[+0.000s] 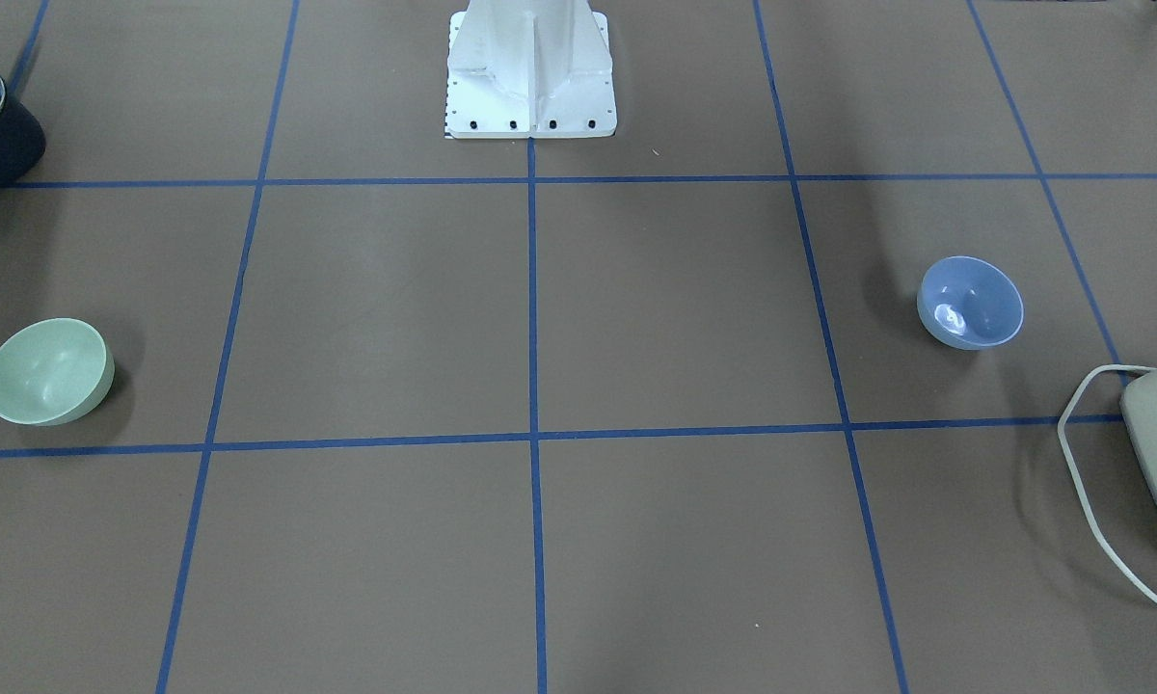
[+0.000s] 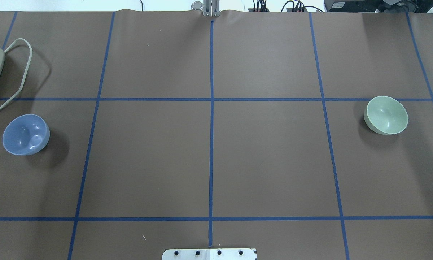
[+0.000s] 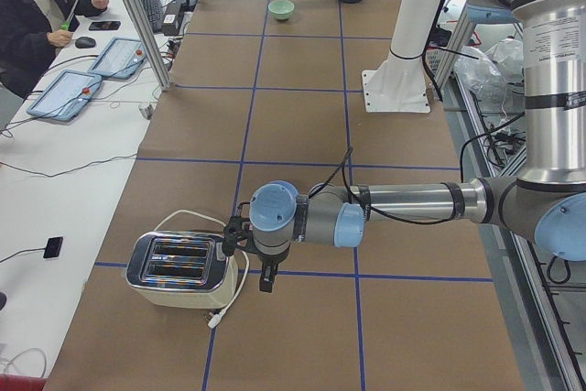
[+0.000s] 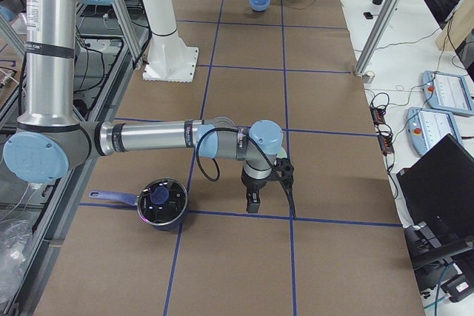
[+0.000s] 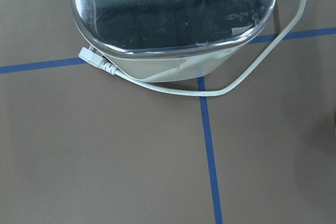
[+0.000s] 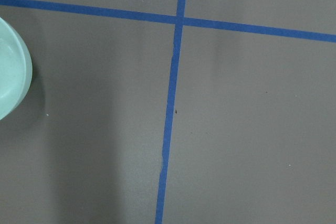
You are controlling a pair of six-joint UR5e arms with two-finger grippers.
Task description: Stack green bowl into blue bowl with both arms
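While the green bowl point(image 2: 386, 115) and blue bowl point(image 2: 26, 134) sit well apart, flanking the pedestal base point(image 2: 209, 254), nothing is stacked; left gripper point(image 3: 265, 283) and right gripper point(image 4: 252, 206): apart or together, cannot tell.

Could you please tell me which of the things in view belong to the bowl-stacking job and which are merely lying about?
Belong to the job:
green bowl
blue bowl
left arm
right arm

Just lying about:
toaster, with its cord
lidded pot
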